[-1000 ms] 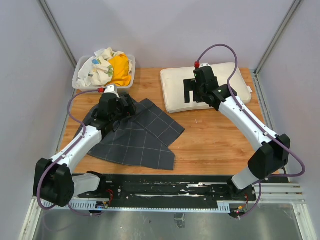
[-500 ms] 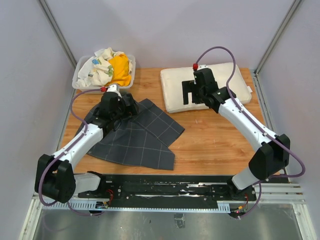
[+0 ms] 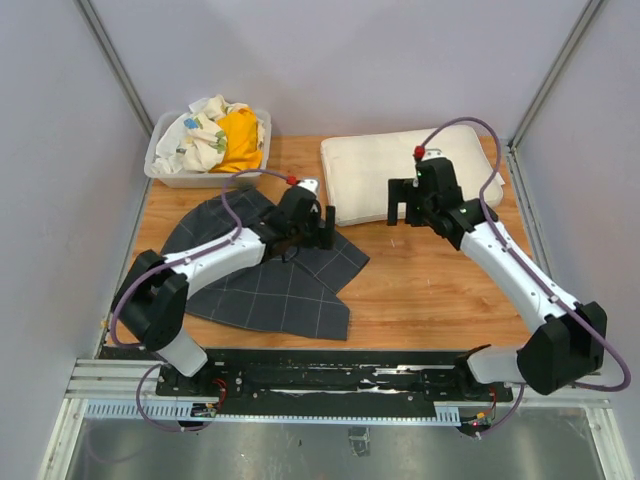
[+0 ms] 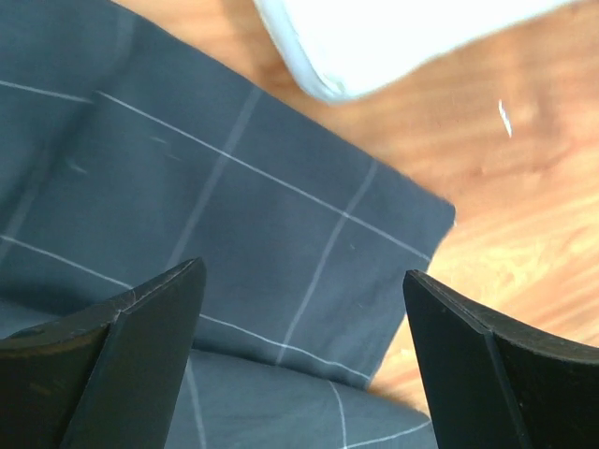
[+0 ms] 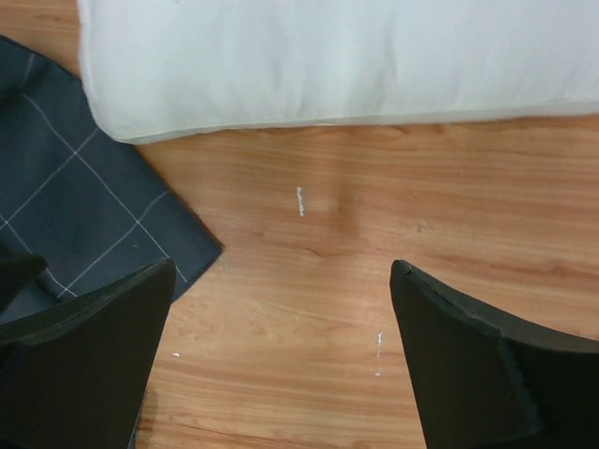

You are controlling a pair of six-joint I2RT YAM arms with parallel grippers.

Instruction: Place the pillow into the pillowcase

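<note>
- Pillowcase spread rumpled at 8 o'clock on table; mouth side not discernible.
- Left pincer released, nothing gripped, held over pillowcase corner pointing to 1 o'clock.
- Right pincer likewise released, held over bare wood just short of pillow.
- Pillow laid flat at 1 o'clock, its corner just beside pillowcase corner; contact not determinable.
- Step judged: mouth to be found and opened.
- Only top layer to be pinched at hem; if both layers are caught, sack is closed.
- Pillow best taken by seamed edge.

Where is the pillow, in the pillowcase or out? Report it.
Out. The pillow lies bare on the table beside the pillowcase, with no grey cloth over it.
</note>
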